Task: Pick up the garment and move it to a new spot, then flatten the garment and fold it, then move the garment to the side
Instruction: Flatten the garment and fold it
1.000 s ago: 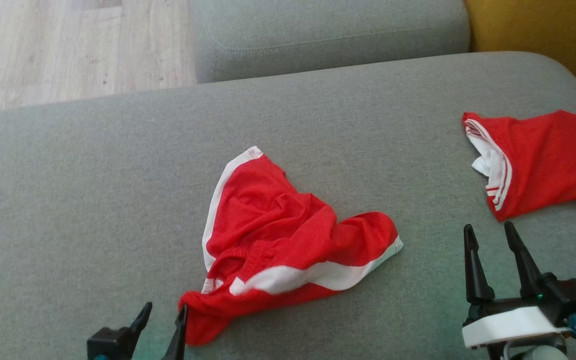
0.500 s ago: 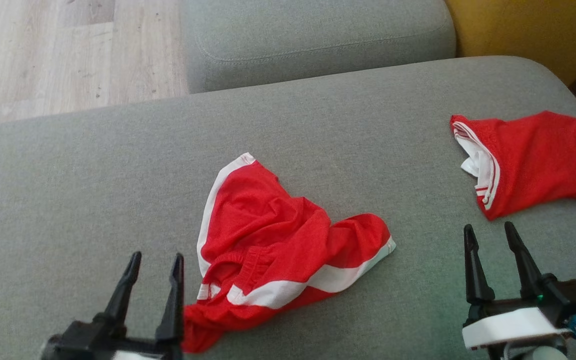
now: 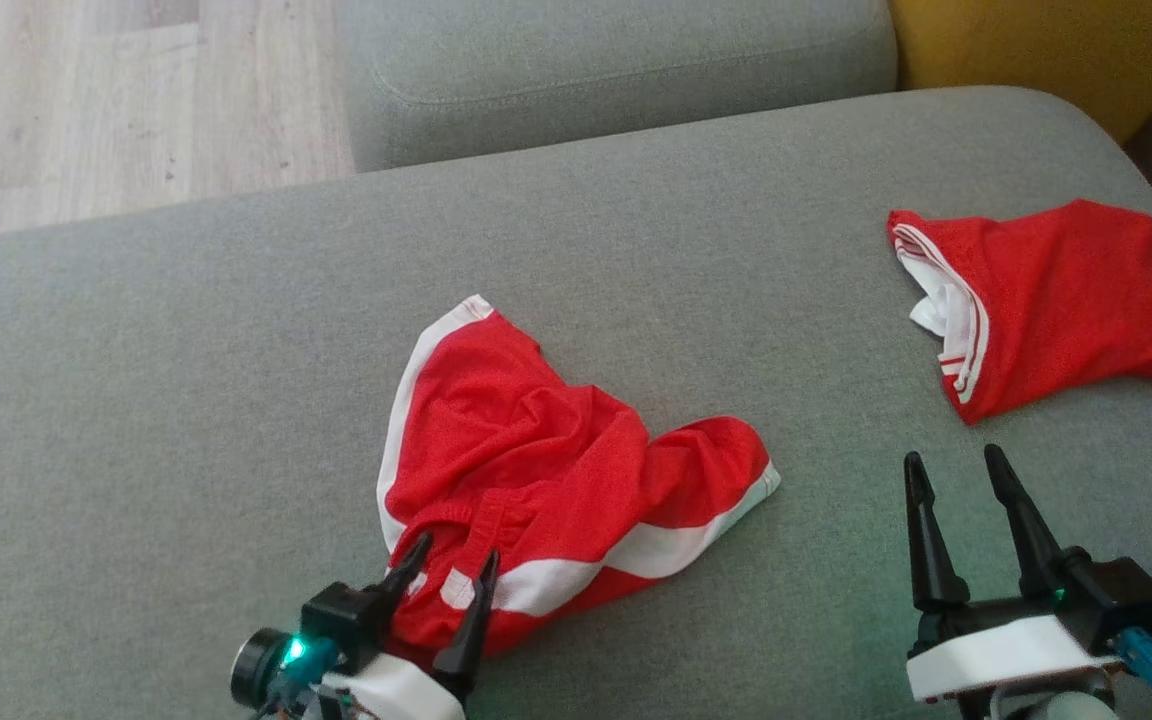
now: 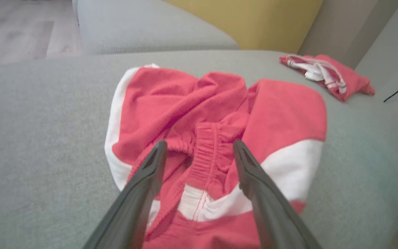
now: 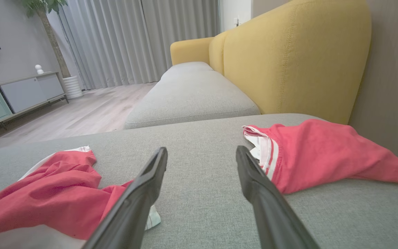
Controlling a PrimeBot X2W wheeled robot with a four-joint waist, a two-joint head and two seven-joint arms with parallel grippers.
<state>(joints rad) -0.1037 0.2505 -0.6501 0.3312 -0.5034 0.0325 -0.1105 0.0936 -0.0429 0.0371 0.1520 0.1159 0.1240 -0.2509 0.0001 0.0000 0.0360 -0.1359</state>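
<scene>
A grey sofa cushion (image 3: 186, 350) is seen from above. Near its middle lies the garment (image 3: 556, 470), red with white stripes, crumpled in a loose heap. One white-edged corner points away from the robot and another points to the robot's right.

The left gripper (image 3: 458, 548) is at the garment's near edge, fingers spread wide and gripping nothing. In the left wrist view its two dark fingers stand either side of a bunched elastic waistband (image 4: 207, 155). Whether the tips touch the cloth cannot be told.

The right gripper (image 3: 951, 456) is also wide open and empty, over bare cushion. It is well apart from the garment and just short of the other garment (image 3: 1066, 300). That one is also red with white trim. It lies flatter, near the cushion's right edge.

Beyond the cushion is a second grey seat (image 3: 616, 70), with a yellow backrest (image 3: 1036, 40) at the far right. Pale wood floor (image 3: 86, 100) shows at the far left. The right wrist view shows grey curtains (image 5: 133, 38) and a low cabinet (image 5: 19, 97) across the room.
</scene>
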